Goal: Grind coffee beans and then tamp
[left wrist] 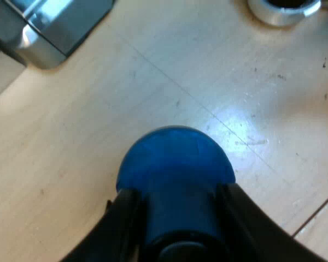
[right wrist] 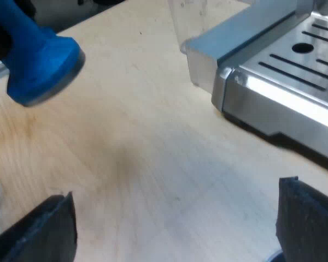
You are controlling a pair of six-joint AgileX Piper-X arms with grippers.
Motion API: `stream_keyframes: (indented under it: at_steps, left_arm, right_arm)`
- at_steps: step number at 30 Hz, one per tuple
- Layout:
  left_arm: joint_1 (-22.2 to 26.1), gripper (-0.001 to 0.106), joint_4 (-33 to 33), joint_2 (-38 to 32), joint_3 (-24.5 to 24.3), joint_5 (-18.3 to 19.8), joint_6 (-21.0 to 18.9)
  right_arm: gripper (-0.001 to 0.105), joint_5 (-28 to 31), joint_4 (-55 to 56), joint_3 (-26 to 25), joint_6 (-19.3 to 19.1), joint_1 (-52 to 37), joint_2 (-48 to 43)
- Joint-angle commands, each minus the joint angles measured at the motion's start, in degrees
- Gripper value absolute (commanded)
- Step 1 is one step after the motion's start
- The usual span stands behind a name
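L gripper [left wrist: 177, 221] has both black fingers [left wrist: 123, 224] clamped on the neck of the blue round-headed tamper [left wrist: 175, 164], held tilted over the pale wooden table [left wrist: 71, 164]. It is near the steel espresso machine w/ slotted drip tray [right wrist: 284, 82] and the round metal holder [left wrist: 284, 11]. R gripper [right wrist: 175, 224] is low over the table, fingers wide apart, nothing betw. them.

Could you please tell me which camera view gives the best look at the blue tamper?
The right wrist view: it shows the blue tamper from the side, with its handle and flared base, over the wooden table. The left wrist view sees it end-on, from the handle side, with the handle clamped in the left hand.
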Motion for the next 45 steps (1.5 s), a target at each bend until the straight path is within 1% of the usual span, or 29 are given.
stream_keyframes:
  at_steps: [1, 4, 6, 7, 8, 9, 10, 14, 19, 21, 23, 24, 26, 28, 29, 33, 35, 37, 40, 43, 45]
  left_arm:
    - [-0.11, 0.000, 0.21, -0.30, -0.28, -0.31, -0.68]
    - [-0.11, 0.000, 0.21, -0.30, -0.28, -0.31, -0.99]
    - [-0.11, 0.000, 0.21, -0.30, -0.28, -0.15, -1.14]
    - [-0.11, 0.000, 0.21, -0.30, -0.28, 0.00, -1.17]
    - [-0.11, 0.000, 0.21, -0.30, -0.28, 0.79, -1.16]
    - [-0.11, 0.000, 0.21, -0.30, -0.28, 1.15, -1.16]
    - [-0.11, 0.000, 0.21, -0.30, -0.28, 1.15, -1.38]
    - [-0.11, 0.000, 0.21, -0.30, -0.28, 1.15, -1.88]
    - [-0.11, 0.000, -0.70, -0.30, -0.28, 1.15, -1.88]
    - [-0.11, 0.000, -0.76, -0.30, -0.28, 1.15, -1.88]
    - [-0.11, 0.000, -0.91, -0.30, -0.28, 1.15, -1.88]
    - [-0.11, 0.000, -2.91, 0.43, -0.28, 1.46, -1.88]
    - [-0.11, 0.000, -3.18, 1.91, -0.83, 3.66, -1.88]
    - [-0.21, 0.000, -3.17, 4.71, -2.51, 7.37, -1.88]
    - [-0.28, 0.000, -3.17, 5.25, -2.90, 7.63, -1.88]
    - [-0.68, 0.000, -4.03, 11.37, -8.34, 7.52, -1.78]
    - [-1.67, 0.000, -4.19, 13.73, -10.55, 7.52, -1.55]
    - [-4.01, 0.000, -4.15, 16.61, -13.11, 7.52, -1.36]
    - [-6.55, 0.000, -5.01, 19.13, -15.07, 7.52, -1.36]
    - [-8.69, 0.000, -5.59, 21.21, -15.83, 7.09, -1.36]
    - [-8.99, 0.000, -5.65, 21.48, -15.93, 6.95, -1.45]
  right_arm:
    - [0.076, 0.35, 5.47, -0.11, -0.73, -0.06, -2.55]
    - [0.076, 4.89, 7.08, 0.81, -0.63, -0.06, -4.11]
    - [0.076, 10.51, 7.12, 2.55, -0.11, -0.06, -5.56]
    - [0.076, 11.66, 7.12, 2.74, -0.05, -0.06, -5.83]
    - [0.076, 14.29, 7.12, 4.16, 0.26, -0.06, -6.71]
    - [0.076, 14.29, 7.12, 4.38, 0.26, -0.06, -6.85]
    - [0.076, 14.30, 6.23, 6.71, 0.25, -0.06, -8.19]
    - [0.076, 13.10, 3.12, 11.14, 0.25, -0.06, -9.67]
    - [0.076, 13.11, 0.22, 14.60, 0.25, -0.06, -9.67]
    - [0.076, 11.21, 0.26, 16.00, -0.39, -0.06, -9.67]
    - [0.076, 8.36, 0.24, 17.03, -2.08, -0.06, -9.80]
    - [0.076, 5.91, 0.24, 17.60, -2.84, -0.06, -9.78]
    - [0.076, 4.92, 0.24, 17.92, -2.83, -0.06, -9.78]
    - [0.076, 4.86, -0.49, 17.92, -2.83, -0.06, -9.78]
    - [0.076, 4.86, -0.94, 17.92, -2.83, -0.06, -9.78]
    - [0.076, 4.86, -4.63, 17.92, -2.83, -0.06, -9.78]
    - [0.076, 4.86, -5.28, 17.92, -2.83, -0.06, -9.78]
    - [0.076, 4.86, -5.35, 17.92, -2.83, -0.06, -9.78]
    - [0.076, 4.86, -5.35, 17.92, -2.83, -0.06, -9.78]
    - [0.076, 4.86, -5.35, 17.92, -2.83, -0.06, -9.78]
    - [0.076, 4.76, -5.35, 17.92, -2.83, -0.06, -9.78]
